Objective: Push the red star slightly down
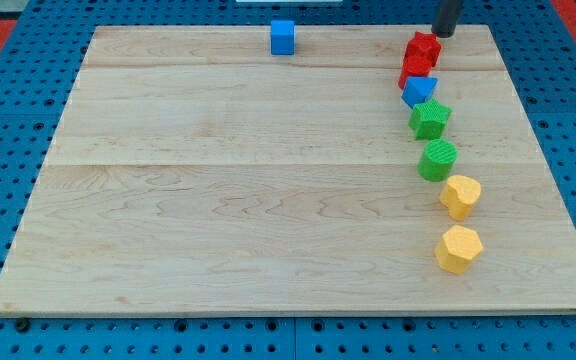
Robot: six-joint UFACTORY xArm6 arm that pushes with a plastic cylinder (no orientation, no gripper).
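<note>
1. Contact looks imminent or just made: my tip (444,33) sits at the view's top right, just above and slightly right of the red star (424,48), close enough that I cannot tell whether the two touch.
2. Being a bare rod, my tip has nothing to open or close and holds nothing; it can only shove.
3. Red star position: near the board's (218,200) top edge on the view's right, at the head of a column of blocks running toward the view's bottom.
4. Directly below it lies a second red block (414,72), shape unclear, apparently touching the star; next come a blue triangular block (419,91), a green star (430,119), a green rounded block (437,160) and yellow heart and hexagon blocks (460,196) (458,249).
5. A blue cube (282,37) stands alone near the top edge, well apart to the view's left.
6. Step in hand, as I judge it: the approach is done and the push toward the view's bottom is about to start.
7. The next move calls for a short, slow stroke downward, with my tip shifted a touch left so it bears on the star's middle rather than its right point.
8. Risk, as I judge it: the crowded column means any longer stroke would drive the red block and blue triangular block along too.
</note>
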